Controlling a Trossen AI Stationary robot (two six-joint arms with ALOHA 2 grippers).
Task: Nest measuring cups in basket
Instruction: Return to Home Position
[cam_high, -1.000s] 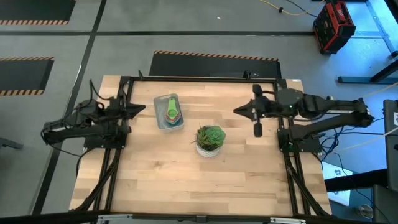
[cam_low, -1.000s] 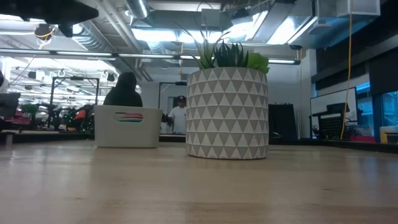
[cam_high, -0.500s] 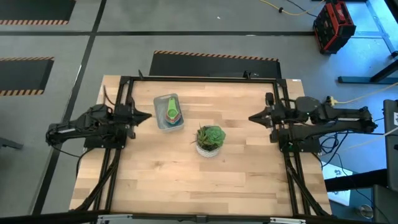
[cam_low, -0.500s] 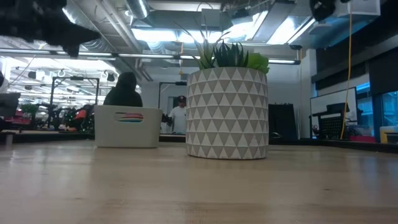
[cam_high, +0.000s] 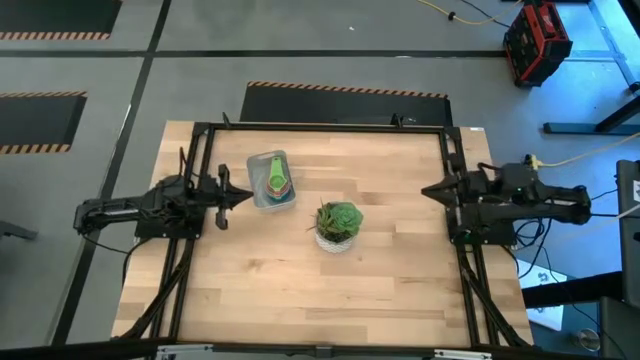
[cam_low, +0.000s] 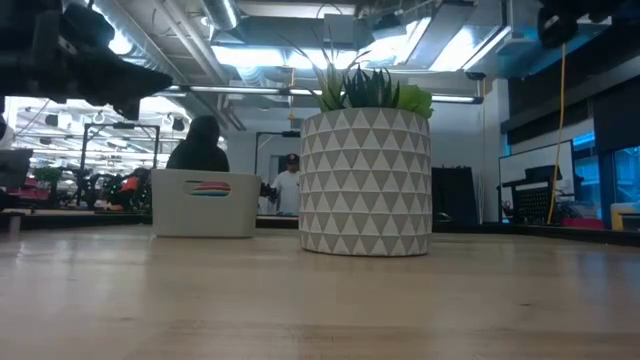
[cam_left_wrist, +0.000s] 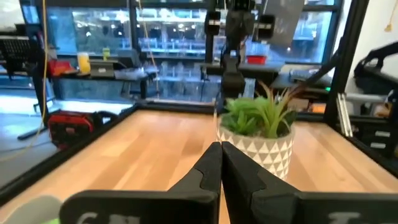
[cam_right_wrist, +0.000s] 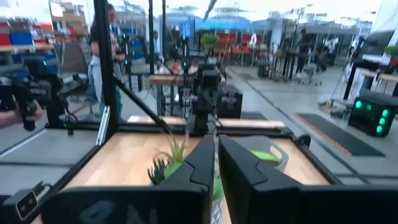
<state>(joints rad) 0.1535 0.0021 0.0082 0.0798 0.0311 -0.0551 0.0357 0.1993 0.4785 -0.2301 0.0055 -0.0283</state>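
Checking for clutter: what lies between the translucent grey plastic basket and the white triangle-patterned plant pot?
Nothing: in the high view only bare wooden table separates the grey plastic basket from the white plant pot.

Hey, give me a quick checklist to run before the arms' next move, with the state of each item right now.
1. Measuring cups inside the basket, green on top: ok.
2. All seven cups nested: cannot tell.
3. Left gripper shut and empty, near the basket: ok.
4. Right gripper shut and empty, at the table's right edge: ok.
5. Potted plant upright, apart from basket: ok.
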